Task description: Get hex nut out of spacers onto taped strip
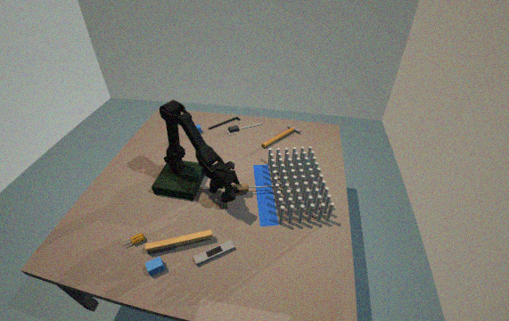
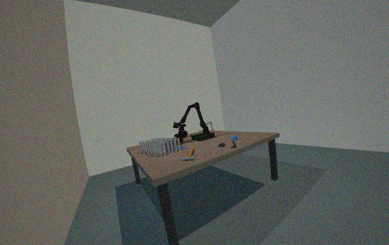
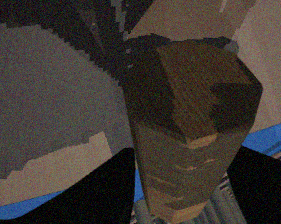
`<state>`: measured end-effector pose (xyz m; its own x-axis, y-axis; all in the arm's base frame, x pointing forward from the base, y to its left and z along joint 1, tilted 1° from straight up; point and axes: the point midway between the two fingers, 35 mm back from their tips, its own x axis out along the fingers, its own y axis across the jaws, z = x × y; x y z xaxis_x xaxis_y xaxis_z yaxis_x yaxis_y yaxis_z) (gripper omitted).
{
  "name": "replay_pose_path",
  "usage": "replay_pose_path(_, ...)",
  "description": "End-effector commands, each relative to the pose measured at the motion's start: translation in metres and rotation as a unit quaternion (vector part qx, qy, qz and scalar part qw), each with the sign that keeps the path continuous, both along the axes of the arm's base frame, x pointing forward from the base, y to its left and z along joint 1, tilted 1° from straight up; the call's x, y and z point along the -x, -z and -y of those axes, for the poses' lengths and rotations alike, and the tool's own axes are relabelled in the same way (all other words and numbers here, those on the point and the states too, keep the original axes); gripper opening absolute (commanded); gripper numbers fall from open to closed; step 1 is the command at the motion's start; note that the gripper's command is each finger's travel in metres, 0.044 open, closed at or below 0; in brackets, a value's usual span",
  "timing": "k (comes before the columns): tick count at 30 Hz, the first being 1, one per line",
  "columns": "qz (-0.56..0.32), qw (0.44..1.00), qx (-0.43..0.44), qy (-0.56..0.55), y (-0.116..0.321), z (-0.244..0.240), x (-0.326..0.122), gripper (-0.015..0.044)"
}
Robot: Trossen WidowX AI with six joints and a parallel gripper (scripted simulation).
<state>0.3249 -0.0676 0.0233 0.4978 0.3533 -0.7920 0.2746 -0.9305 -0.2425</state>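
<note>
My gripper (image 1: pixel 238 189) (image 3: pixel 179 155) is shut on the wooden handle of a tool (image 1: pixel 243 187) (image 3: pixel 191 175). The tool's thin metal shaft reaches across the blue taped strip (image 1: pixel 265 215) (image 2: pixel 181 148) (image 3: pixel 272 138) to the front row of spacers. Whether its tip is between spacers or above them is unclear. The spacers (image 1: pixel 282 215) (image 2: pixel 161 147) stand upright in rows, light-capped, on the far side of the strip from the arm base. I cannot make out the hex nut in any view. The handle fills much of the wrist view and hides what is below.
A hammer (image 1: pixel 278 137) (image 2: pixel 191 152), a dark-handled screwdriver (image 1: pixel 233 128) (image 2: pixel 221 145), a black bar with a bent end (image 1: pixel 223 123) and a blue block (image 1: pixel 199 128) (image 2: pixel 234 137) lie beyond the arm. A wooden bar (image 1: pixel 178 241), grey tool (image 1: pixel 214 251), yellow-handled tool (image 1: pixel 137 239) and blue block (image 1: pixel 155 266) lie nearer.
</note>
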Motion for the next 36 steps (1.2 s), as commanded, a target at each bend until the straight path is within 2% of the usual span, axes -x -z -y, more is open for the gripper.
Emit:
replay_pose_path(1,0.005,1.000,0.001,0.001,-0.003,0.000,-0.007,0.0000)
replay_pose_path(36,0.007,1.000,0.001,0.001,-0.005,-0.009,-0.036,0.0000)
